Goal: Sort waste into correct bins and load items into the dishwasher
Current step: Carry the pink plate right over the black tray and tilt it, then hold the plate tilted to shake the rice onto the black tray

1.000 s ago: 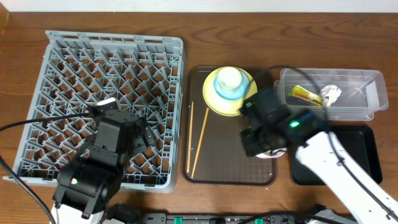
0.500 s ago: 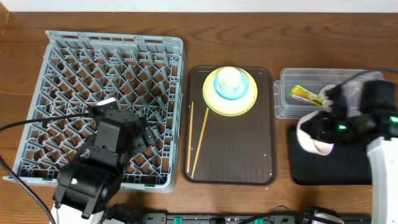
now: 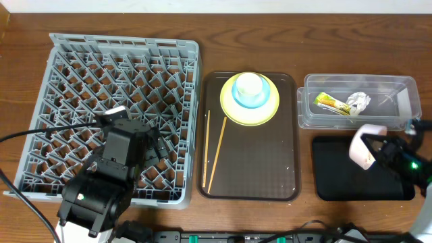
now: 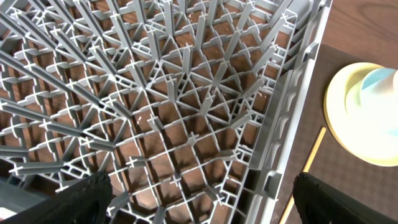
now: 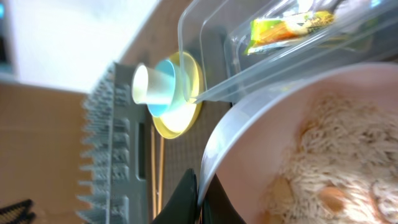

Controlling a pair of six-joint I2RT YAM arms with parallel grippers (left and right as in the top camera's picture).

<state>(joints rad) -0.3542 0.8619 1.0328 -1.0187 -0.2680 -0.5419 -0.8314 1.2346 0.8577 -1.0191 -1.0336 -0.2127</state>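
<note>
On the overhead view's clock face, the grey dish rack (image 3: 121,74) fills the 9 o'clock side of the table (image 3: 27,17). The left hand (image 3: 152,144) hovers over the rack's 5 o'clock corner, its fingers (image 4: 84,199) spread wide with nothing between them; no dishes show in the rack.

At the centre lies the brown serving tray (image 3: 256,169). At its 12 o'clock end stands the yellow plate (image 3: 270,113), with the light blue bowl (image 3: 251,100) on it and the small white cup (image 3: 248,84) in the bowl. The two chopsticks (image 3: 217,154) lie lengthwise along the tray's 9 o'clock side, at 7 o'clock from the plate.

At 2 o'clock sits the clear tub (image 3: 399,101), holding the green-and-yellow wrapper (image 3: 331,102) and the crumpled tissue (image 3: 359,102) side by side. Just at 6 o'clock from it lies the black tray (image 3: 337,182).

The right hand (image 5: 198,196) is closed on the rim of the white bowl (image 3: 362,147), one finger inside and one outside. It holds the bowl steeply tipped above the black tray's 3 o'clock half. The rice-like food scraps (image 5: 323,168) are in the bowl, clumped against its inner wall.
</note>
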